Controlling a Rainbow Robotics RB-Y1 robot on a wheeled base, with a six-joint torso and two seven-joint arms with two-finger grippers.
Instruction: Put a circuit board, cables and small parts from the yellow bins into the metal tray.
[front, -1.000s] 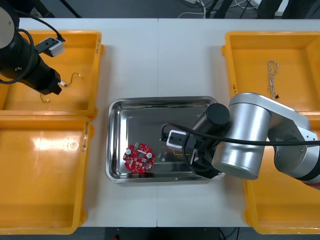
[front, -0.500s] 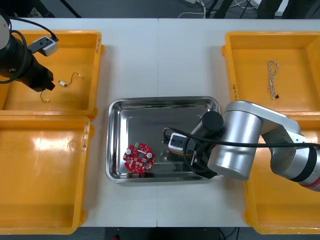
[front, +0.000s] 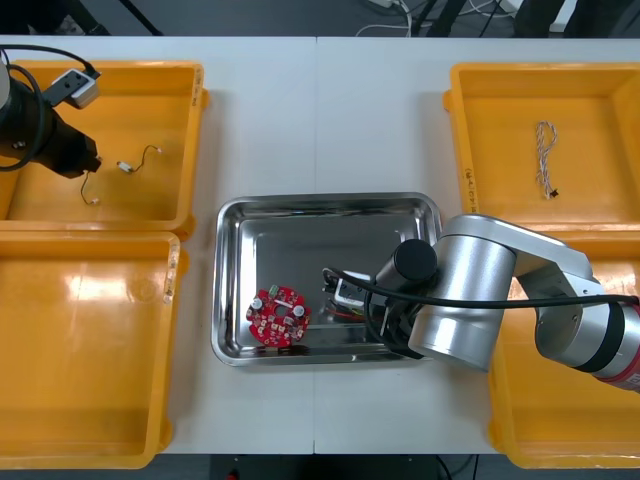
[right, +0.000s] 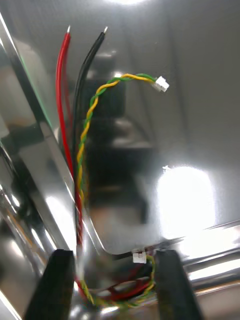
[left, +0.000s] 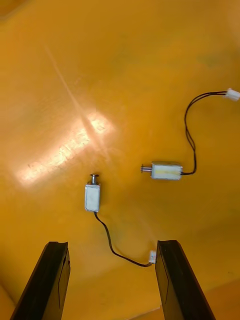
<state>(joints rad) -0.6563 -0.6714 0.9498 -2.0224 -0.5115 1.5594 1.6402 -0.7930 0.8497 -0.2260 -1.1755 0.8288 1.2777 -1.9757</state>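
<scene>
two black fingers of the right gripper stand wide apart, low in the right part of the metal tray, holding nothing. a twisted yellow and green cable, a red wire and a black wire lie on the shiny floor and loop between them. the round red circuit board lies in the tray's near left part. the left gripper hovers over the far left yellow bin, fingers equally wide, above two small metal parts with thin black leads.
</scene>
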